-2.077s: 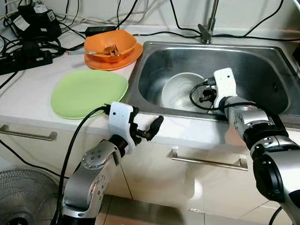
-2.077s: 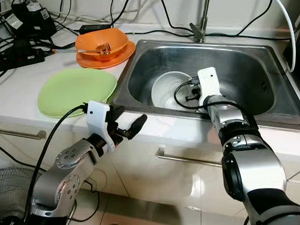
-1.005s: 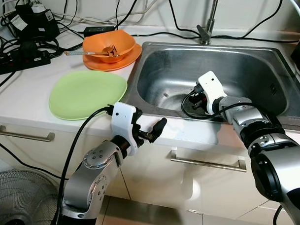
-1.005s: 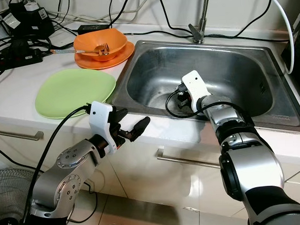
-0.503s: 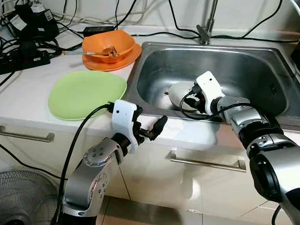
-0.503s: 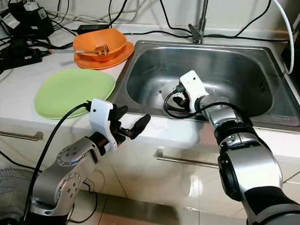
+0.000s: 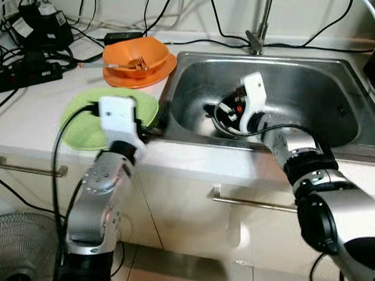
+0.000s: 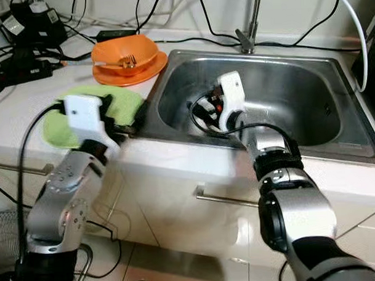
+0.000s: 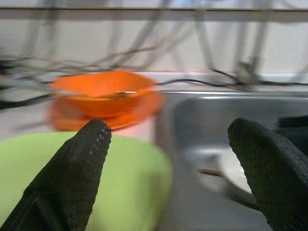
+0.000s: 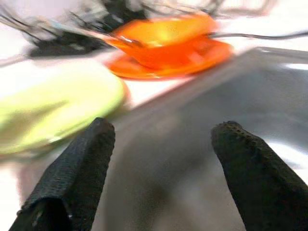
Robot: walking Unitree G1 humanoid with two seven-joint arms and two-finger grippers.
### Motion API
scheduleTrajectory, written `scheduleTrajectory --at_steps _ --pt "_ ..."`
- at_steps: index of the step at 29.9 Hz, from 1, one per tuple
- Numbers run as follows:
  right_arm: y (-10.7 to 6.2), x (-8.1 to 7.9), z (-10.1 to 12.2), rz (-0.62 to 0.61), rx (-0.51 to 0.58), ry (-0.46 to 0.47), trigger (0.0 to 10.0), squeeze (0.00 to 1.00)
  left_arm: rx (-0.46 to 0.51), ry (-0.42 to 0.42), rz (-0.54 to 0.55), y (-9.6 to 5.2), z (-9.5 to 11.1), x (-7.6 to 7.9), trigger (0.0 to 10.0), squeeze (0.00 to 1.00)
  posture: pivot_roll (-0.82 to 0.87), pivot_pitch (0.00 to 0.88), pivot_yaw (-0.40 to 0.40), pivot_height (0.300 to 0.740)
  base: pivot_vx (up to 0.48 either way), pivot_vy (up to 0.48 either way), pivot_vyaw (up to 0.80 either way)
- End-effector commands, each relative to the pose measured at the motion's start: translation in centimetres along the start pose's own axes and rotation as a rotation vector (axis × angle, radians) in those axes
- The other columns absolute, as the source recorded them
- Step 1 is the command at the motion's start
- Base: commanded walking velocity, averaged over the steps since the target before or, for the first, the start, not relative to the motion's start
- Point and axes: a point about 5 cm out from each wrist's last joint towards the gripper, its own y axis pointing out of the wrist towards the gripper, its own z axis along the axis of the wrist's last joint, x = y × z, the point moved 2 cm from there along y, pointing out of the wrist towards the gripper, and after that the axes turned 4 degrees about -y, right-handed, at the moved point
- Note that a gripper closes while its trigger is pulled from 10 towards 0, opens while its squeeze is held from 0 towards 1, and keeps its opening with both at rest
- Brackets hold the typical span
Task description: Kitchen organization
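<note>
A light green plate lies on the white counter, left of the steel sink. Behind it an orange bowl with a fork sits on an orange plate. My left gripper hovers open over the green plate's right edge, by the sink rim, with nothing between its fingers. My right gripper is open and empty inside the sink near its left wall, pointing toward the plates. A pale blurred shape lies on the sink floor.
A faucet rises behind the sink. Power strips and tangled black cables crowd the counter's back left. A fan stands on the floor at lower left. Drawer handles run below the counter edge.
My left arm has risen from in front of the cabinet to above the green plate. My right gripper has lifted and shifted left in the sink; the white bowl is hidden behind it.
</note>
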Motion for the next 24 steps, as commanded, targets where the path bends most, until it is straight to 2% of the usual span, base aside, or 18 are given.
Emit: scheduleTrajectory --at_steps 1,3,4,5,7,11,16,19,20,21,22,23,24 --pt "-0.4 -0.8 -0.7 0.075 -0.004 0.042 10.0 1.00 0.009 0.012 0.073 0.0 0.1 -1.1 10.0 1.00 0.04 0.054 0.032 0.740 0.000 0.000 0.00" --pt "-1.0 -1.9 -1.2 0.150 -0.007 0.038 10.0 1.00 0.026 0.009 0.193 -0.1 0.2 -3.0 10.0 1.00 0.04 0.056 0.037 0.740 0.000 0.000 0.00" --pt "-1.6 -2.4 -1.7 0.177 -0.007 0.051 10.0 1.00 0.043 -0.008 0.308 -0.5 0.2 -4.9 10.0 1.00 0.03 0.057 0.041 0.740 0.000 0.000 0.00" --pt "-1.8 -2.6 -2.0 0.182 -0.007 0.056 10.0 1.00 0.037 -0.011 0.350 -0.7 0.0 -5.6 10.0 1.00 0.03 0.057 0.041 0.740 0.000 0.000 0.00" --pt "-2.1 -2.7 -2.1 0.184 -0.007 0.060 10.0 1.00 0.033 -0.012 0.378 -0.8 -0.1 -6.1 10.0 1.00 0.03 0.057 0.043 0.740 0.000 0.000 0.00" --pt "-3.2 -3.6 -2.9 0.188 -0.020 0.101 10.0 1.00 0.009 -0.102 0.517 -1.6 -1.3 -8.5 10.0 1.00 0.02 0.059 0.044 0.740 0.000 0.000 0.00" --pt "-3.9 -4.3 -3.0 0.207 -0.032 0.104 10.0 1.00 0.014 -0.136 0.565 -1.7 -1.5 -9.1 10.0 1.00 0.02 0.060 0.046 0.740 0.000 0.000 0.00" --pt "-4.7 -4.9 -2.9 0.228 -0.039 0.102 10.0 1.00 -0.014 -0.191 0.609 -1.8 -2.3 -9.6 10.0 1.00 0.01 0.060 0.047 0.740 0.000 0.000 0.00" --pt "-4.9 -5.0 -2.8 0.228 -0.040 0.104 10.0 1.00 -0.029 -0.215 0.620 -1.8 -2.7 -9.7 10.0 0.78 0.00 0.057 0.048 0.740 0.000 0.000 0.00" --pt "-5.0 -5.1 -2.7 0.229 -0.040 0.104 10.0 1.00 -0.037 -0.236 0.621 -1.7 -3.0 -9.7 10.0 0.27 0.00 0.057 0.050 0.740 0.000 0.000 0.00" --pt "-5.0 -5.2 -2.7 0.232 -0.040 0.103 10.0 1.00 -0.045 -0.265 0.624 -1.6 -3.3 -9.8 10.0 0.00 0.00 0.057 0.050 0.740 0.000 0.000 0.00" --pt "-5.0 -5.2 -2.7 0.232 -0.040 0.103 10.0 1.00 -0.045 -0.265 0.624 -1.6 -3.3 -9.8 10.0 0.00 0.00 0.057 0.050 0.740 0.000 0.000 0.00" --pt "-5.1 -5.5 -2.4 0.242 -0.040 0.102 10.0 1.00 -0.068 -0.341 0.646 -1.5 -4.0 -10.0 10.0 0.00 -0.01 0.054 0.052 0.740 0.000 0.000 0.00"
